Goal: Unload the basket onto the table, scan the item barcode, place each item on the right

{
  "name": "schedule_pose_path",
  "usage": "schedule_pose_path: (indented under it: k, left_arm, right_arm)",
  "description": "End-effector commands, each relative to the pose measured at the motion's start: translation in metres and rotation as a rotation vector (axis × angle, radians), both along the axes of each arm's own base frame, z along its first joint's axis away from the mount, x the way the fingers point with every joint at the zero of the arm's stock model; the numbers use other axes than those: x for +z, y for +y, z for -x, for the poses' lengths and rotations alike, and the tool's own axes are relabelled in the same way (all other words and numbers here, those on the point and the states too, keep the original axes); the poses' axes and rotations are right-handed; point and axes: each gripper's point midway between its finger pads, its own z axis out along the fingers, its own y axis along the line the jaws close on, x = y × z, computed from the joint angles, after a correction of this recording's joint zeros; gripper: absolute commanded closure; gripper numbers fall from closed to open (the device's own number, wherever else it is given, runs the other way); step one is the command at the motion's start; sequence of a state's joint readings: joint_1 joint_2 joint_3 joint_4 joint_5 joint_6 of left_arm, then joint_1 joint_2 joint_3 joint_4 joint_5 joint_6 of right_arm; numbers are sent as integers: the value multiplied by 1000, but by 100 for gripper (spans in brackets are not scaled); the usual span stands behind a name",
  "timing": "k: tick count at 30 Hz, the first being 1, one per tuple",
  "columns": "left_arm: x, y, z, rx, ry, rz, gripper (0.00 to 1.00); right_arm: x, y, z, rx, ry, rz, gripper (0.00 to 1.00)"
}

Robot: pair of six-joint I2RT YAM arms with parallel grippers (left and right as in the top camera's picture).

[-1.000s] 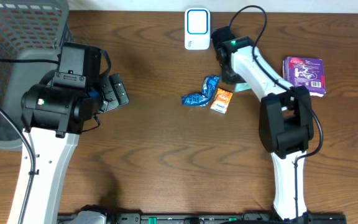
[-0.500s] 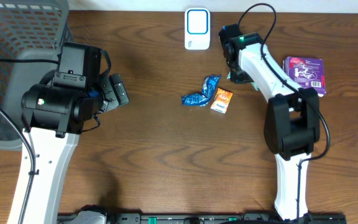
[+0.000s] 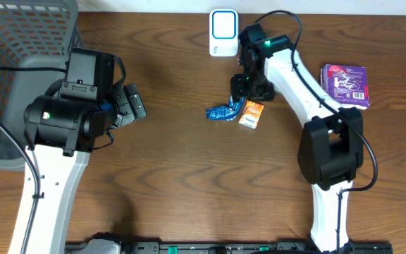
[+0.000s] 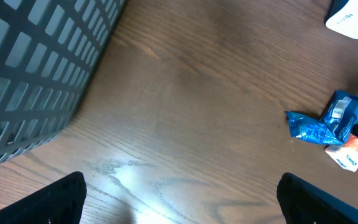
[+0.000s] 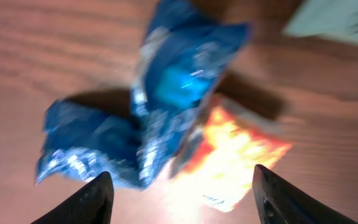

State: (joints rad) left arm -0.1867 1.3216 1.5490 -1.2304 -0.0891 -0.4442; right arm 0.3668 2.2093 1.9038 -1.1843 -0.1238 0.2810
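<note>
The white barcode scanner [image 3: 223, 32] with a blue face stands at the back middle of the table. A crumpled blue wrapper [image 3: 225, 107] and an orange packet [image 3: 251, 113] lie side by side in front of it. My right gripper [image 3: 248, 87] hovers open just above the two. In the right wrist view the blue wrapper [image 5: 166, 106] and orange packet [image 5: 235, 158] lie below, ahead of the spread fingers [image 5: 98, 199], and nothing is held. My left gripper [image 3: 129, 104] hangs wide open and empty, well to the left.
A grey mesh basket [image 3: 20, 42] fills the back left corner. A purple box [image 3: 345, 85] lies at the right. A pale packet [image 5: 340, 18] lies just beyond the orange one. The left wrist view shows the basket wall [image 4: 36, 74] and bare wood.
My right gripper has swung from beside the scanner to the left and forward, over the blue wrapper and orange packet, and its jaws have widened. The left arm has not moved.
</note>
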Motion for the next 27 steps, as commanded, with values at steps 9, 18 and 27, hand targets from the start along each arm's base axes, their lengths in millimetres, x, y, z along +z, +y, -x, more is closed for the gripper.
schedule_pose_path:
  k: [9,18,27]
  left_arm:
    - [4,4,1,6,-13,-16,2]
    - [4,4,1,6,-13,-16,2]
    - [4,4,1,6,-13,-16,2]
  right_arm:
    - [6,43,20,90,14,-69,80]
    - [-40,59,34,150,-17,-33,90]
    - [-54,37,72,146,130,36,99]
